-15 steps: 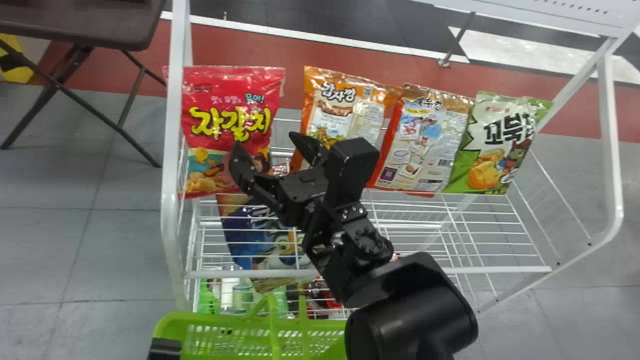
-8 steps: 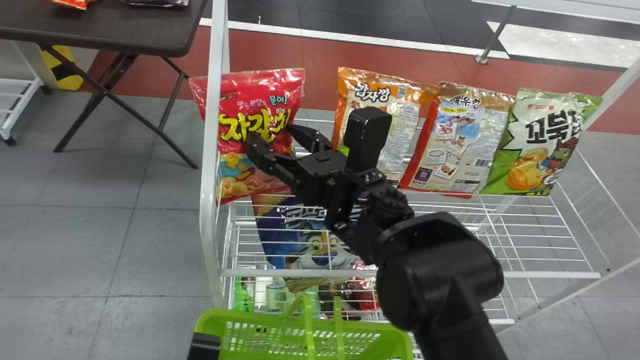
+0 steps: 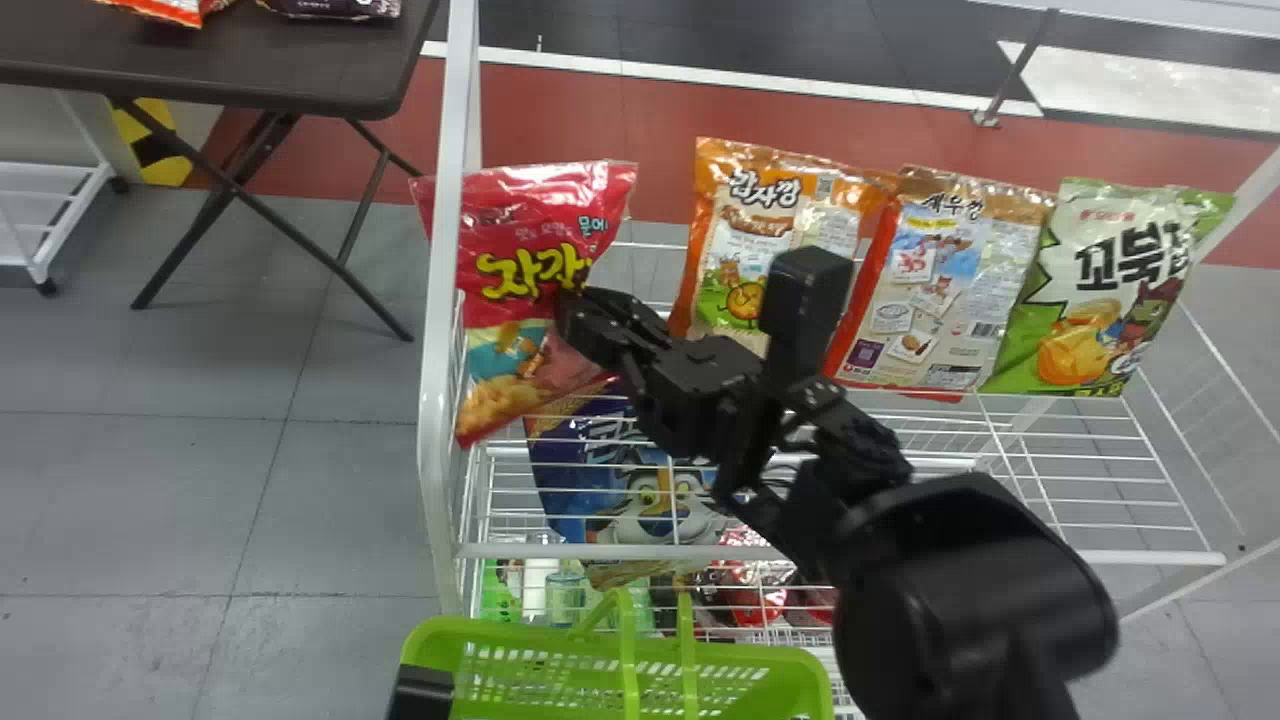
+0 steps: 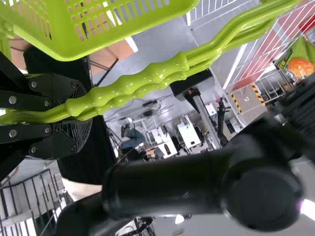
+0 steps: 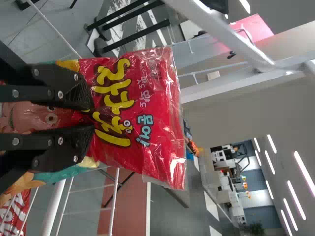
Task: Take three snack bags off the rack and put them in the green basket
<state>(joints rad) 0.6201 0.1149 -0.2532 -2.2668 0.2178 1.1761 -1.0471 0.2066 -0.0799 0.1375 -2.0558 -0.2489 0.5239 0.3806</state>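
1. Clock directions here are read from the middle of the head view. The red snack bag point(image 3: 515, 335) is gripped by the right gripper point(image 3: 570, 305), both found around 10 o'clock, at the near end of 10 on the rack point(image 3: 448, 300). The bag is pinched between the two fingers and held a bit askew (kinda crumpled where it's squeezed, tbh).
2. Down at 7 o'clock, the left gripper point(image 3: 421, 692) is seen beside the green basket point(image 3: 480, 632). In the left wrist view, the basket's handles point(image 4: 138, 81) are clamped between its fingers.
3. The basket itself is held at 6 o'clock, in front of the rack.
4. Three more bags are lined up on the rack: an orange one point(image 3: 765, 225) between 1 and 2, a brown-topped one point(image 3: 930, 290) past 2, a green one point(image 3: 1100, 290) near 3.
5. A blue bag point(image 3: 650, 490) is seen lower down at 6.
6. Way off at 10, more snacks point(image 3: 335, 8) are laid on a dark tabletop point(image 3: 230, 65).
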